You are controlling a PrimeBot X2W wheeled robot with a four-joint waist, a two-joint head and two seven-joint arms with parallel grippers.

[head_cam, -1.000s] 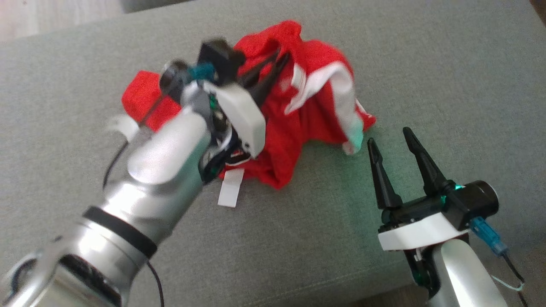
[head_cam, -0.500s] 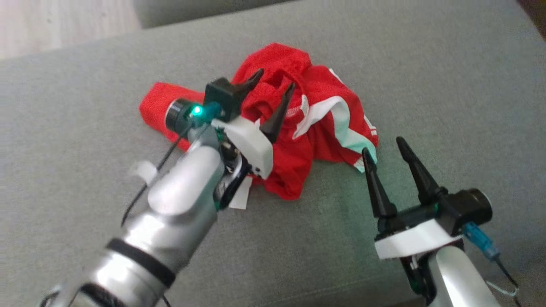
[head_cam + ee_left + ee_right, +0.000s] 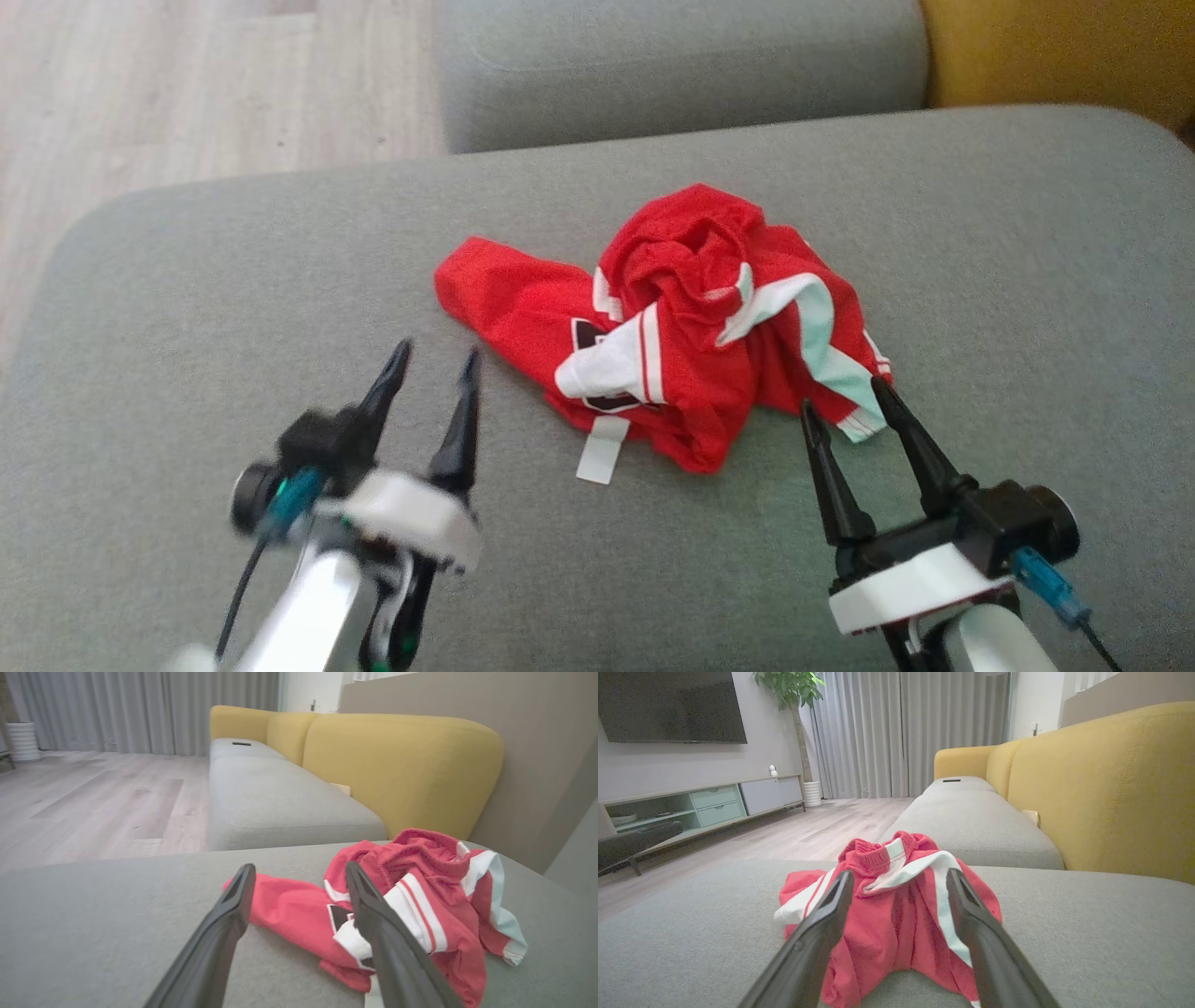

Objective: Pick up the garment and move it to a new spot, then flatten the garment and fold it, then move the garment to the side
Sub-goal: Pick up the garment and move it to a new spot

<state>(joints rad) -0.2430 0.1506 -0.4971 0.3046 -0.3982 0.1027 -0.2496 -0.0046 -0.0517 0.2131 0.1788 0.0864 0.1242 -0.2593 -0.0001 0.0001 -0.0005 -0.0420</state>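
Looking down from the head camera, I see a broad grey sofa cushion (image 3: 187, 308) spread before me. A second seat (image 3: 672, 65) lies beyond it at 12 o'clock, a yellow backrest (image 3: 1055, 47) at 1 o'clock and pale wooden floor (image 3: 187, 84) at 11 o'clock.

The garment (image 3: 691, 308) lies on the sofa cushion as a crumpled red heap with white stripes, a little toward 1 o'clock from the cushion's middle. One flatter red part reaches out toward 9 o'clock. A bunched, gathered band sits on top at the heap's 12 o'clock side, and a white-striped edge trails toward 4 o'clock.

My right end effector (image 3: 843, 394) is at 5 o'clock, its two dark fingers spread wide with nothing between them. The outer fingertip lines up with the garment's striped edge, but I cannot tell whether it touches the cloth. From the right wrist camera the heap lies just past the fingertips, framed by the gap.

My left end effector (image 3: 439, 350) is at 7 o'clock, slightly blurred, fingers also parted and holding nothing. It is clear of the garment, which lies toward 2 o'clock from it.

A small white label (image 3: 600, 450) hangs off the heap's 7 o'clock edge and lies flat on the cushion, between the two end effectors.
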